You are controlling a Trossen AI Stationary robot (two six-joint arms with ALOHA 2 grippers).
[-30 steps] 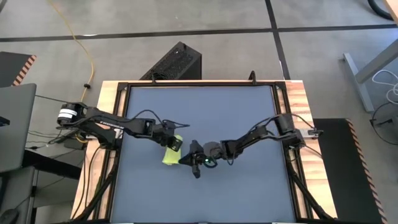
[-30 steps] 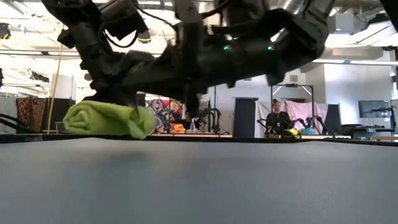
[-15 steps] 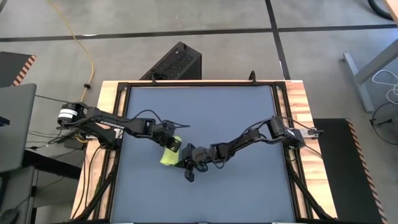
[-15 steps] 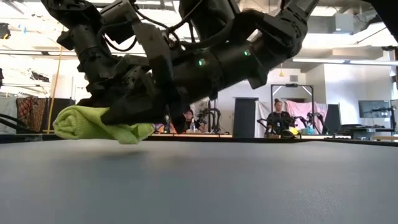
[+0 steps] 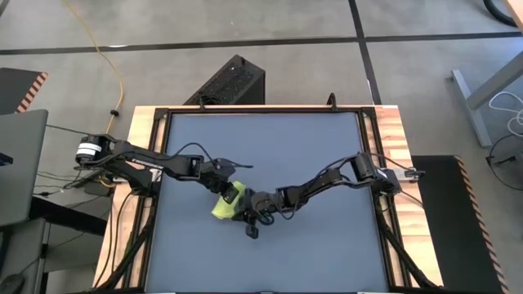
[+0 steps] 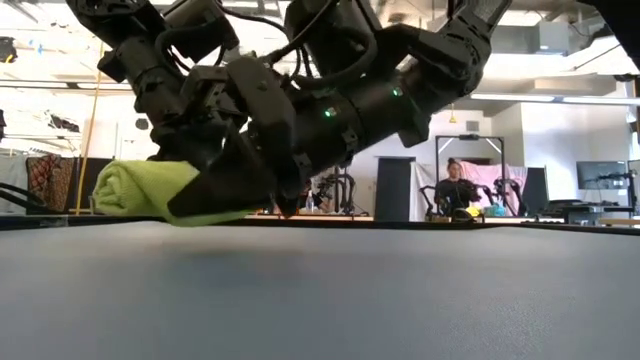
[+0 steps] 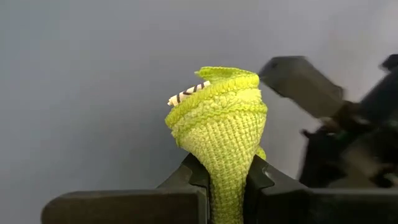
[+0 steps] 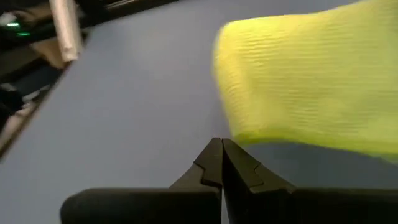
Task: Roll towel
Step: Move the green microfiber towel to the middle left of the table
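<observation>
- The towel (image 5: 227,200) is a rolled-up bundle held just above the table (image 5: 270,147), left of the table's middle, in the half nearer the camera in the high view.
- Its long axis runs diagonally in the high view, from the near-left up toward the far-right; in the low view (image 6: 150,188) it reads as a level roll with the spiral end facing left.
- The left gripper (image 5: 226,186) is at the towel's far end, its fingers (image 7: 186,180) clamped on the cloth: the left wrist view shows the roll (image 7: 222,134) pinched between the two fingers, standing out from them end-on, with a small striped tag (image 7: 188,93) at its tip.
- The right gripper (image 5: 248,214) is just beside the towel's right side, low over the table; its fingers (image 8: 214,163) are pressed together on nothing, with the towel (image 8: 311,87) just past their tips.
- In the low view both grippers overlap into one dark mass (image 6: 270,140) that covers the towel's right end, so the cloth there is hard to make out.
- In the high view the arms hide part of the roll's far end.
- A person (image 6: 455,190) sits in the room beyond the table.
</observation>
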